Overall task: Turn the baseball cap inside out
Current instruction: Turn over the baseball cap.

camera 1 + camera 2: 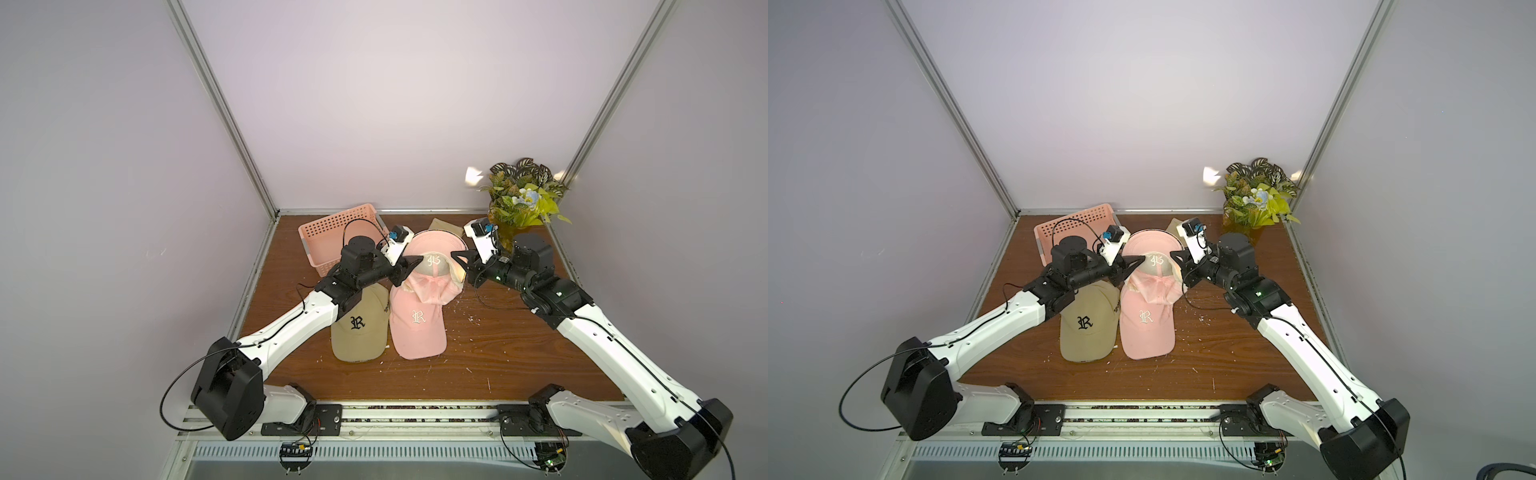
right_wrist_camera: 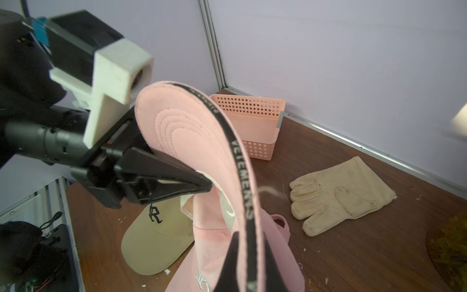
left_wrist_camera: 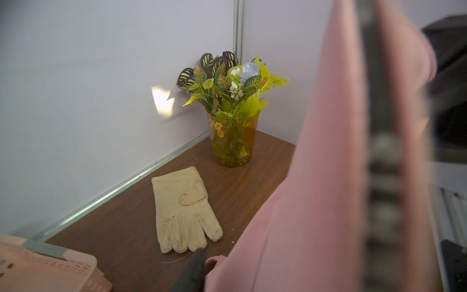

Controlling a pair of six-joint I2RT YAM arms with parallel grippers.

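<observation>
free: front right of table [image 1: 415, 382] | blocked rear: basket [image 1: 328, 226], glove [image 3: 182, 209], vase [image 3: 231, 141]

Table [image 1: 519, 353]: tan cap [image 1: 357, 332], glove [image 3: 184, 209], basket [image 1: 328, 228], vase [image 3: 232, 144]

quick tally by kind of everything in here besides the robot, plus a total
caps: 3 (pink cap held up, pink cap lying flat, tan cap)
basket: 1
glove: 1
cup of flowers: 1
total: 6

Robot lab cell: plain panel walls [image 1: 374, 104], aluminium frame [image 1: 224, 112], arms [image 1: 291, 328] on rail [image 1: 415, 413].
</observation>
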